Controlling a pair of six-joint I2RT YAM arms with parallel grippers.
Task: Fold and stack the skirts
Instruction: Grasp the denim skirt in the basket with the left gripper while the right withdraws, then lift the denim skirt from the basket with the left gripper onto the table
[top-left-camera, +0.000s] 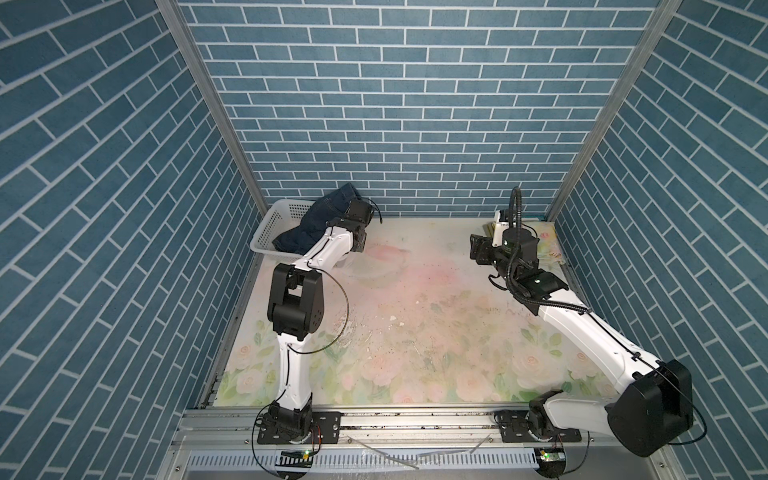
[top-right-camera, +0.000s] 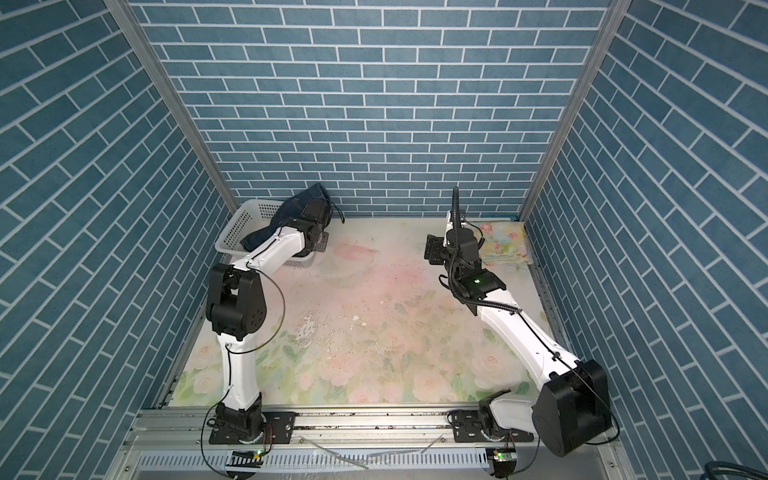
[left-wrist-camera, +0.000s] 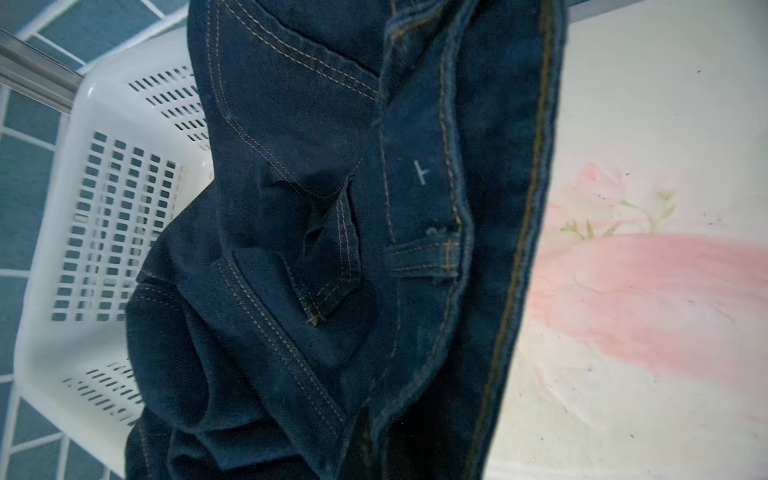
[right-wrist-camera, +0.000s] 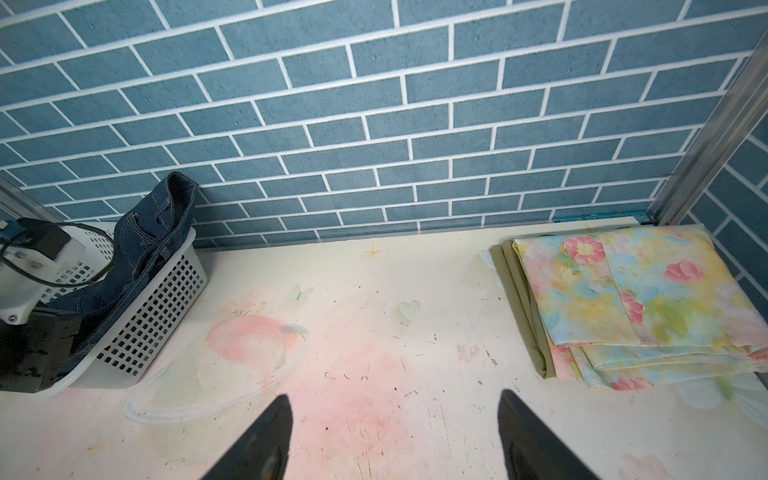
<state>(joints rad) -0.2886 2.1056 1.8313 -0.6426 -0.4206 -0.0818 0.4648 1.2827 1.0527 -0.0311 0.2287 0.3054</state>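
Far-left corner: a white perforated basket (top-left-camera: 270, 224) stood on the flower-printed surface (top-left-camera: 415, 332), close against the blue brick wall.
Denim skirt: the dark blue denim skirt (top-left-camera: 316, 224) lay bunched in the basket. One end rose above the far rim and leaned on the wall; the rest sloped down to the basket's near-left part.
Left hand: the left hand (top-left-camera: 358, 245) reached down at the basket's near-right end, pressed together on a fold of the denim skirt. Its fingers were hidden under the cloth.
Left wrist view: denim filled the middle, showing waistband, belt loop and yellow stitching, with the basket wall on one side and bare surface on the other.
Right hand: the right hand (right-wrist-camera: 395, 436) hung above bare surface right of centre, facing the far wall. Its fingers were spread wide with nothing between them.
Far-right corner: a folded stack lay flat on the surface.
Stack, top: the pastel floral skirt (right-wrist-camera: 644, 291), blue and yellow with pink flowers.
Stack, under: the olive-green skirt (right-wrist-camera: 509, 282), only its left edge showing.
Spacing: the stack lay well apart from the basket; the right hand was just left of the stack and clear of it.
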